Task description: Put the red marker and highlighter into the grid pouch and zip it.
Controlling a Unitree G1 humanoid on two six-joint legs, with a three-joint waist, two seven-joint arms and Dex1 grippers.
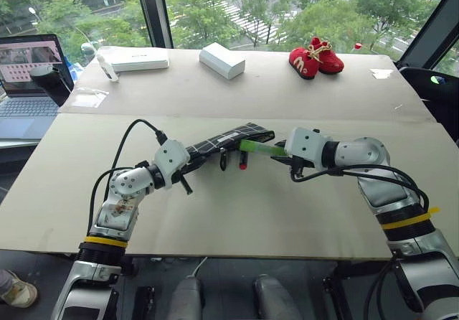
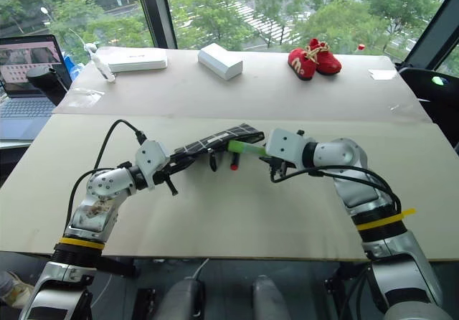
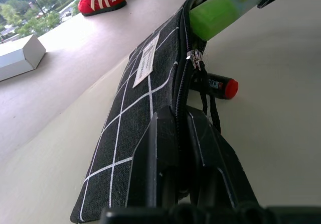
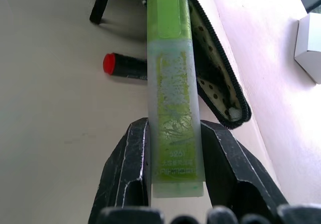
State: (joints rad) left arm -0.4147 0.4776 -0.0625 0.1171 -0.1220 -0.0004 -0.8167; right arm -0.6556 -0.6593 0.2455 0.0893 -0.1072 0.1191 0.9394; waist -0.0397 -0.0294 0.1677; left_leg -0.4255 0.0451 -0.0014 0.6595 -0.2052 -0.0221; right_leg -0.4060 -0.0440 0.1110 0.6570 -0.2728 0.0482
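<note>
My left gripper point(image 1: 193, 158) is shut on one end of the grid pouch point(image 1: 228, 138) and holds it edge-up, raised off the table. In the left wrist view its fingers point(image 3: 160, 148) clamp the fabric beside the zipper. My right gripper point(image 4: 173, 131) is shut on the light-green highlighter point(image 4: 172, 93), gripping its rear end. The highlighter's point(image 1: 257, 148) front tip sits at the pouch's open mouth point(image 4: 213, 78). The red marker point(image 1: 244, 163) lies on the table just below the pouch, red cap point(image 3: 230, 89) showing. The black pull cord point(image 1: 224, 162) hangs down from the zipper.
A pair of red shoes point(image 1: 315, 57) and two white boxes point(image 1: 222, 60) point(image 1: 133, 60) sit on the table's far half. A laptop point(image 1: 29, 76) stands at the far left, off the table. Bare tabletop point(image 1: 237, 219) stretches from the pouch to the near edge.
</note>
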